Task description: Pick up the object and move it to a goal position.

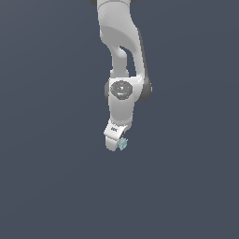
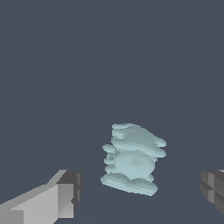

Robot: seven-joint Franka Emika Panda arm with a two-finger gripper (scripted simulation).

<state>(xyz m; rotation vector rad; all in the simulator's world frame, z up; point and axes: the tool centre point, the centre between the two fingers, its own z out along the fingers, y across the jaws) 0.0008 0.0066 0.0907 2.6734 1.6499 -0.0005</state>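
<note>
Spread wide, my gripper hangs over the floor with its two fingers well apart, one on each side of the wrist view, and nothing pinched between them. Between those fingers, a little beyond the tips, sits the ribbed piece, a stubby pale teal thing with stacked ridges. It touches neither pad; bare floor shows on both sides of it.

From the exterior view, my gripper points down at the end of the white arm, and the ribbed piece peeks out just beside the fingertip on that view's right, much smaller than the hand itself. I cannot tell from this angle whether the piece rests on the floor or how far the tips stand above it.

I judge this to be the approach, just ahead of the grasp; the lift and the carry to the goal are not yet begun. No goal marker shows in either view. The next move calls for bringing the pads level with the piece's middle, centring it between them, and only then closing, squarely across the ridges so they do not slip.
</note>
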